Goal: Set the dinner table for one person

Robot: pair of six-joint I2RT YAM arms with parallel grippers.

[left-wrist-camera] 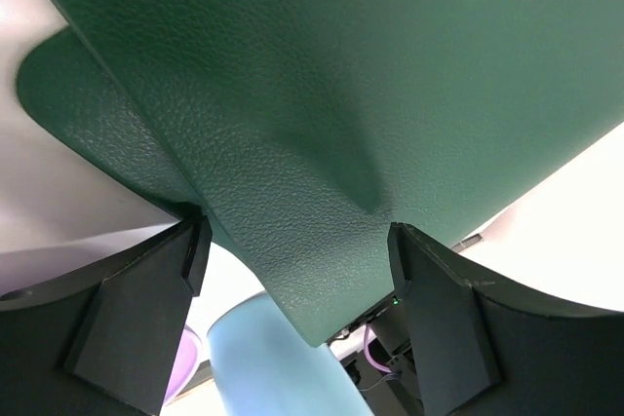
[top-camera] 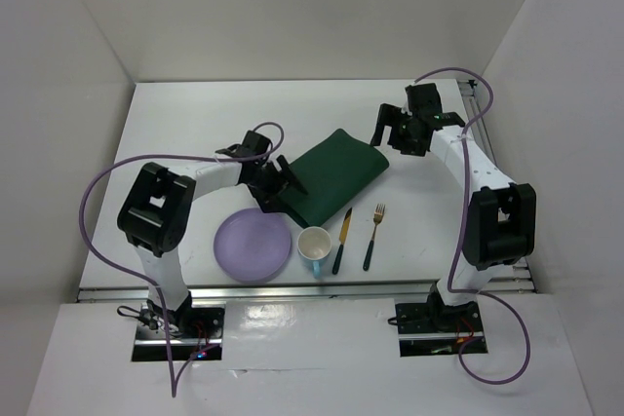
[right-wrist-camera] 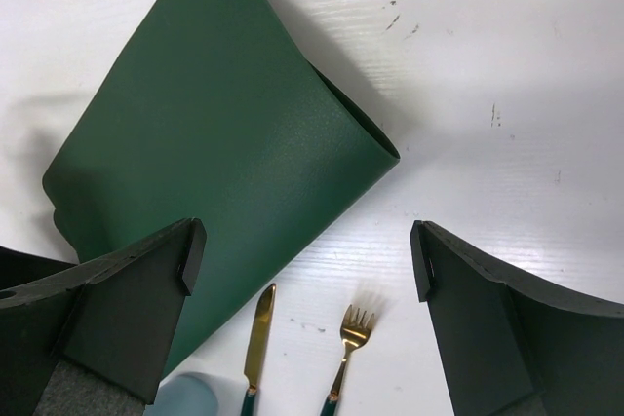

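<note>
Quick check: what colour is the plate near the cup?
Pale lavender purple, plain with no pattern. The plate shows best in the top external view.

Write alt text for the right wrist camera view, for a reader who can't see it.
A folded dark green placemat lies on the white table, seen from above between the right gripper's open black fingers. Near its lower edge, a gold knife and a gold fork lie side by side, and a pale blue cup peeks in at the bottom.

Plain white wall panels (top-camera: 312, 7) are enclosing the space behind and on both sides; bright light is glinting off the glossy white front ledge (top-camera: 312, 362).
</note>
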